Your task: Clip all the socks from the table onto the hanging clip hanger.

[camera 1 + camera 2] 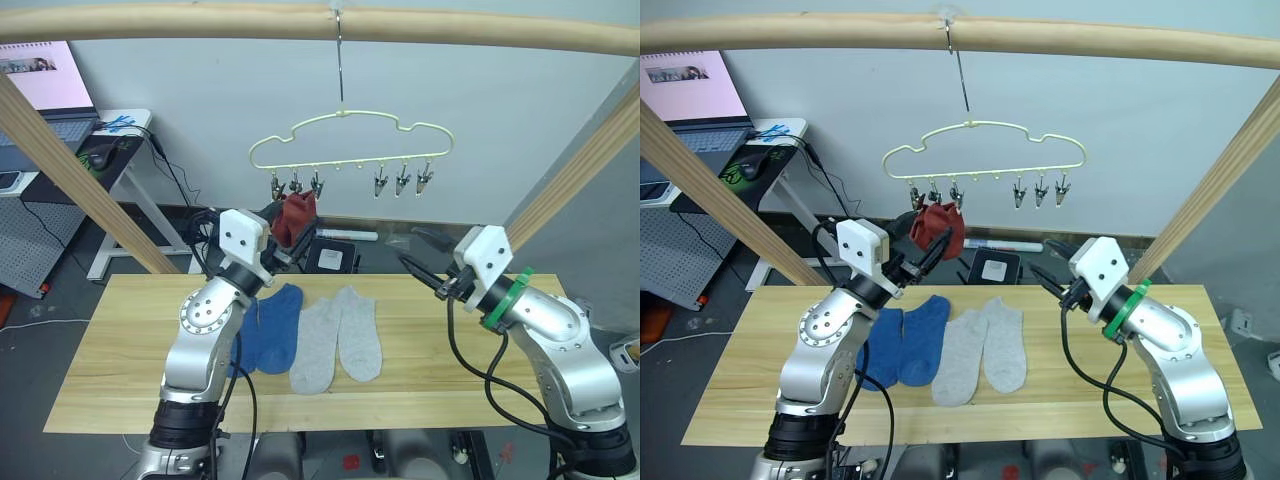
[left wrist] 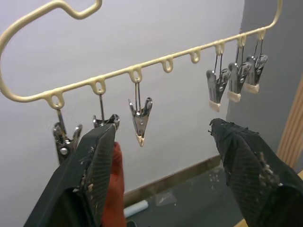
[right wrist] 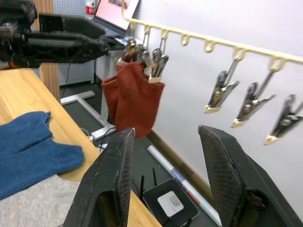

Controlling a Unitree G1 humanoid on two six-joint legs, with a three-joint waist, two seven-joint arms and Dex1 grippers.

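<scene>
1. Nearest: table (image 1: pixel 120 380) of pale planks carrying four socks side by side; blue pair (image 1: pixel 272 328) toward left arm, grey pair (image 1: pixel 338 345) just beside it, edges touching; all flat, none gripped, four left to hang.
2. Above table's far edge: left pincer (image 1: pixel 925 262) raised beside the rust-red socks (image 1: pixel 938 228), fingers part open and closing; probably closing in on the clipped socks, judging by the red fabric showing in the gap.
3. Right pincer (image 1: pixel 420 260) also lifted clear of table, fingers apart, empty; pointed toward the hanger, likely parked out of the way or ready to steady it.
4. Farthest: clip hanger (image 1: pixel 345 140) hooked on the round wooden pole (image 1: pixel 300 22); rust-red socks hanging from the left group of clips; three right clips (image 1: pixel 402 180) bare; left-group third clip (image 2: pixel 140 116) looks bare in left wrist view.
5. Next likely: left pincer stays up at the hanger, closing by the red socks and their clips.
</scene>
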